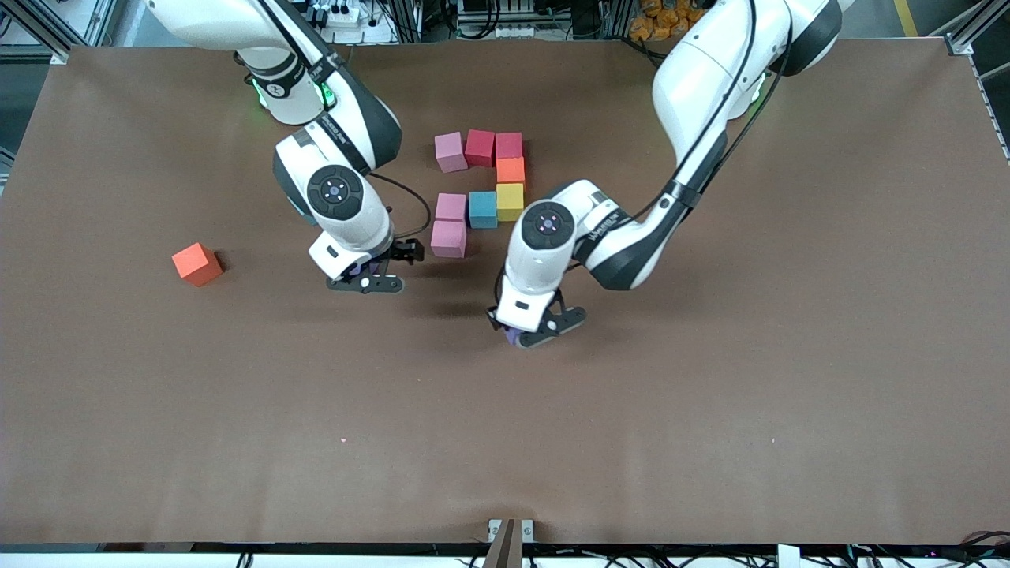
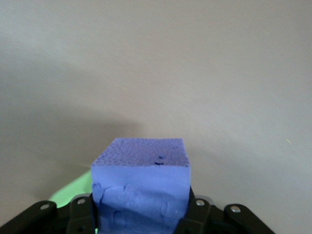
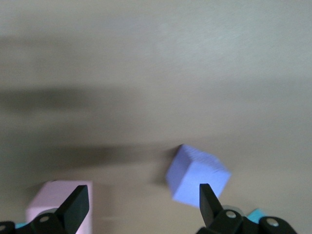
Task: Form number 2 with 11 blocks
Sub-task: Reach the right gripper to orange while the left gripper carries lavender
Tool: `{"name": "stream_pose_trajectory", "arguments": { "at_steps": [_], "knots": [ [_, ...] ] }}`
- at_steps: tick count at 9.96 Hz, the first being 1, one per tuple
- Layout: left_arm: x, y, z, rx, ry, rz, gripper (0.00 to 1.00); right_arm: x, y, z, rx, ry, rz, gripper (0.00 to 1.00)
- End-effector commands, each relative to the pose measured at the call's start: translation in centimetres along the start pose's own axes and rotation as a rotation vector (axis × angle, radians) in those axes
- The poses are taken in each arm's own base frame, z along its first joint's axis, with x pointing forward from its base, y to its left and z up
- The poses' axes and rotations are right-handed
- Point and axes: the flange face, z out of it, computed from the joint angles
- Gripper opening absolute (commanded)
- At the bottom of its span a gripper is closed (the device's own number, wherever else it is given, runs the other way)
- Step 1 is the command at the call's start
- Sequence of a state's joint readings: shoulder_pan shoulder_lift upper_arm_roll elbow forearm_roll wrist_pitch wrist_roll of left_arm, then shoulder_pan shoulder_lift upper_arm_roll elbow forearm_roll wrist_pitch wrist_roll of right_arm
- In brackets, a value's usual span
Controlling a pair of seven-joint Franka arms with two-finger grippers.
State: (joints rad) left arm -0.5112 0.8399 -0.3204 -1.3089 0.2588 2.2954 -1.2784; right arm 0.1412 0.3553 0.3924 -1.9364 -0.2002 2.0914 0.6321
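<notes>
A purple block point(image 2: 140, 187) is being pinched by the left gripper point(image 1: 537, 330), lower centre; the right gripper point(image 1: 377, 278) is spread, empty—crowding risks nudging the pink block point(image 1: 448, 238).

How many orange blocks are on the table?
2: one orange block in the group of blocks, touching the yellow block; the lone orange block toward the right arm's end. The arms may hide more.

Bare counter point(image 1: 631, 442) spreads wide nearer the front camera. The partly built number 2 point(image 1: 479, 189) is hemmed in, with the right gripper point(image 1: 371, 276) and left gripper point(image 1: 540, 327) flanking its nearest row. A lone orange block point(image 1: 197, 263) sits well apart.
</notes>
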Motion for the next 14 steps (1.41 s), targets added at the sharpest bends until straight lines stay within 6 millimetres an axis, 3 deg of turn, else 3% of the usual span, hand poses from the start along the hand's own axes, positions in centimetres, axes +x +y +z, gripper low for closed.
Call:
{"name": "stream_pose_trajectory", "arguments": {
  "at_steps": [1,4,6,7,9,10,12,14],
  "knots": [
    [-3.2,2.1,0.6,-0.028,0.071,0.137,0.07,2.0,4.4,0.9,-0.018,0.001,-0.064,1.0],
    [-8.0,3.5,3.2,-0.015,0.124,0.241,0.06,4.9,14.0,2.8,0.018,0.003,-0.182,1.0],
    [-10.2,4.0,3.7,-0.015,0.115,0.275,0.06,4.6,17.0,2.7,0.015,0.008,-0.228,1.0],
    [-10.8,4.1,3.9,-0.014,0.113,0.29,0.07,4.8,19.8,2.5,0.014,0.006,-0.268,1.0],
    [-12.6,4.2,5.1,-0.006,0.09,0.339,0.06,5.0,27.5,2.9,0.026,-0.005,-0.341,1.0],
    [-13.7,4.7,5.3,-0.021,0.074,0.325,0.06,3.8,30.8,5.0,0.05,-0.039,-0.393,1.0],
    [-15.3,5.1,5.6,-0.028,0.053,0.319,0.06,2.5,33.7,4.8,0.045,-0.043,-0.454,0.99],
    [-15.8,5.3,5.6,-0.03,0.049,0.324,0.06,1.6,38.4,6.2,0.071,-0.048,-0.529,0.99]
  ]
}}
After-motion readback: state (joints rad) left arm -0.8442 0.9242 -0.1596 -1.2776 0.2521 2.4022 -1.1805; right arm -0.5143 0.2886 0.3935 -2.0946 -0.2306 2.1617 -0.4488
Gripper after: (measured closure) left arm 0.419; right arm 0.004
